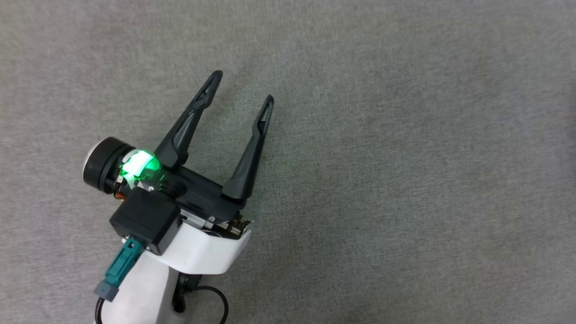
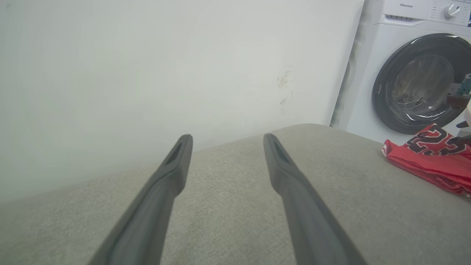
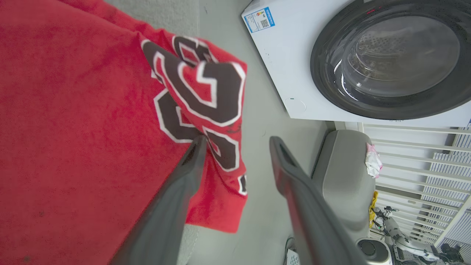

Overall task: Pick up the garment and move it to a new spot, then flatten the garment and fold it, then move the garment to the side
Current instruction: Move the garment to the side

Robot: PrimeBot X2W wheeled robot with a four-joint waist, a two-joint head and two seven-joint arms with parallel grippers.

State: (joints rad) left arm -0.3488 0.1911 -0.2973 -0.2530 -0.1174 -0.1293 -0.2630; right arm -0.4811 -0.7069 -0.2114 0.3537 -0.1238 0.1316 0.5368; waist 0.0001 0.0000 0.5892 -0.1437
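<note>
Two fingers (image 3: pixel 176 206) spread, right hand (image 3: pixel 237 139) by garment (image 3: pixel 73 129)

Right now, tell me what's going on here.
The robot is working on a red "23" jersey lying on a grey upholstered surface near a front-loading washing machine. Its right pincer stands open at the jersey's printed edge, clamping nothing. The left pincer hovers open over bare upholstery, apart from the jersey.

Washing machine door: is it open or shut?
Shut. The round dark door sits flat against the white front of the washing machine.
</note>
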